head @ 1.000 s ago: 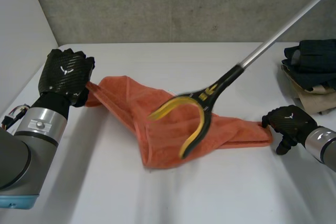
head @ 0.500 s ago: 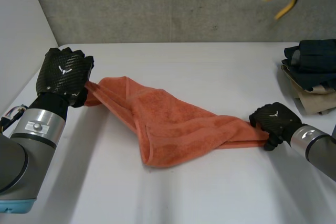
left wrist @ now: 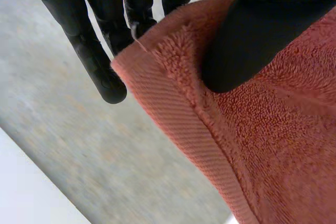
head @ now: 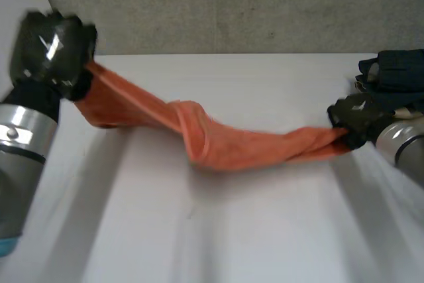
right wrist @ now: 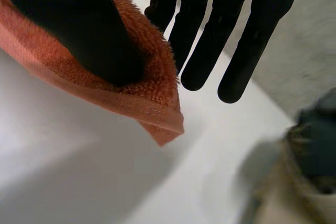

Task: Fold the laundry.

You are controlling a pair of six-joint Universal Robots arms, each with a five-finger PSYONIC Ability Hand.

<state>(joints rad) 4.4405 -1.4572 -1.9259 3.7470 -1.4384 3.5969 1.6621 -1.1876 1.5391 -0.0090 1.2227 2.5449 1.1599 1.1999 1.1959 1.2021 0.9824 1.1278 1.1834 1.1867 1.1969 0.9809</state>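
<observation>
Rough grey wall (head: pixel 232 4) backs a smooth white worktop (head: pixel 232 236), and across it an orange towel (head: pixel 225 144) runs as a twisted rope between the two arms. The left robot hand (head: pixel 53 48) is clamped on one end, held up above the surface; its wrist view shows the thumb pressing a hemmed corner against the fingers. The right robot hand (head: pixel 358 118) pinches the opposite end low by the worktop, its thumb bearing down on the cloth close to a corner while the other fingers stand straight beyond it. The towel sags in the middle, where a bunched knot of folds seems to rest on the surface.

By this look, the folding is barely begun: no neat fold shows, and the cloth probably has to be untwisted and spread flat first. A stack (head: pixel 397 71) of dark and beige cloth lies at the right edge, just behind the right robot hand.

The towel is thick terry with a fuzzy looped pile and a flat ribbed hem band along its edge. Both hands are hard, glossy black.
</observation>
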